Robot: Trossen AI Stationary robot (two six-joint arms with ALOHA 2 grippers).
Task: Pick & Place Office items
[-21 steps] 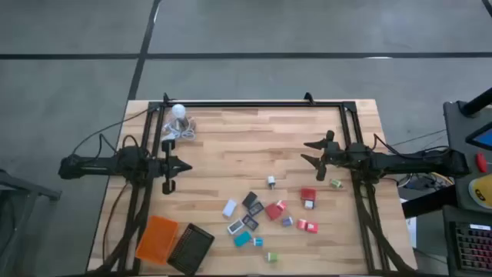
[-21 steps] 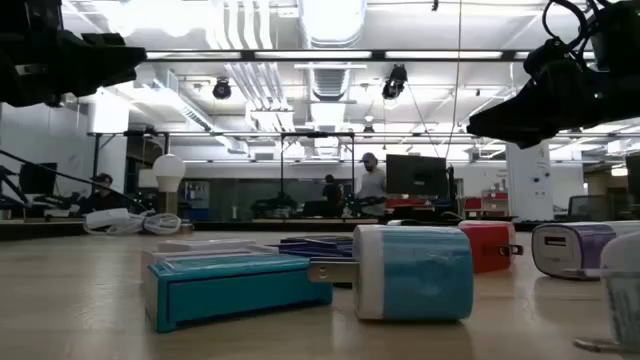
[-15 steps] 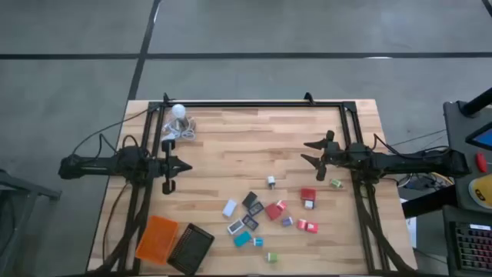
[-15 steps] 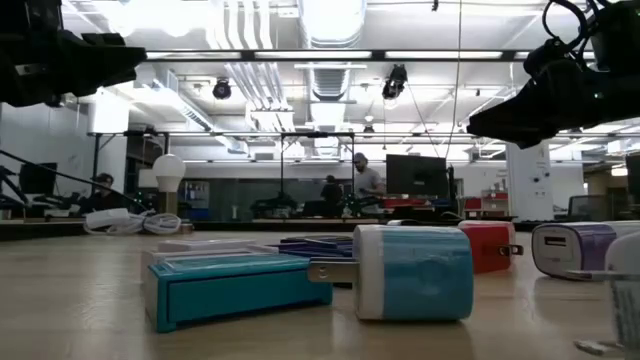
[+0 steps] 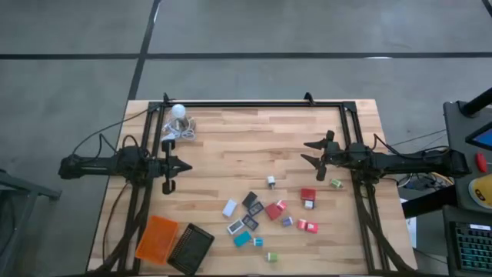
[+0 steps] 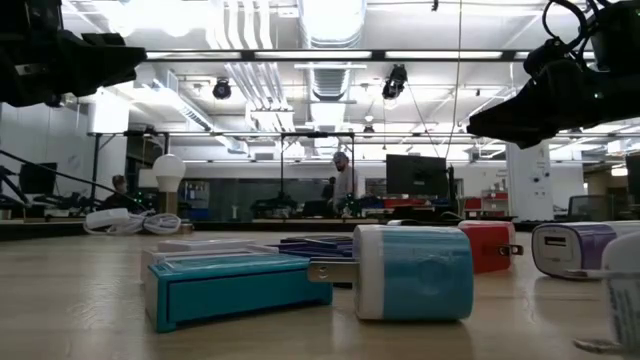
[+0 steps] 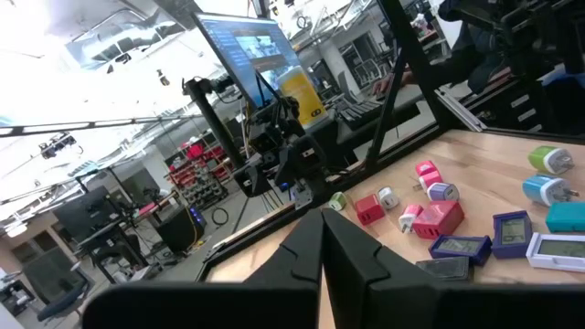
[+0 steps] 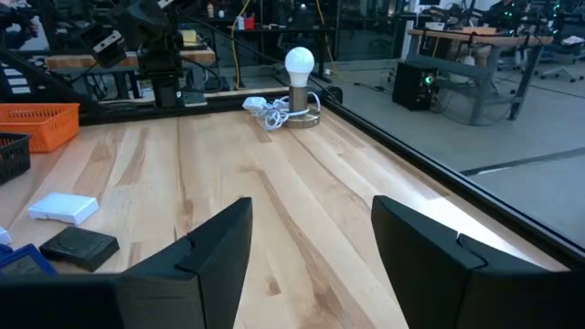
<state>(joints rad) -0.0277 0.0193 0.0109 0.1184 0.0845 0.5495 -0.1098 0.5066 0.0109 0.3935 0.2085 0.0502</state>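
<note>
Hanging above the bench [image 5: 231, 131] with nothing in them, both sets of jaws are in the air. The right gripper [image 5: 311, 151] has its jaws parted with only bare wood between them, and it waits near the right side of the bench, just up from the pile. The left gripper [image 5: 178, 165] has its jaws pressed tight together, holding nothing, over the left side and well apart from the pile. The office items [image 5: 265, 209] lie spread on the wood toward the near edge, right of the middle: little blocks in red, teal, white, black, green and purple. Most sit apart from each other, though a few in the middle are crowded close. They look hard, light and smooth, so they could slip or skid if nudged. A good way to take one is likely from above, pinching its two flat sides, and starting with a piece that sits alone. The orange tray [image 5: 157, 238] and the black tray [image 5: 190, 248] wait at the near left corner. A white bulb [image 5: 178, 112] with its cord sits at the far left.
</note>
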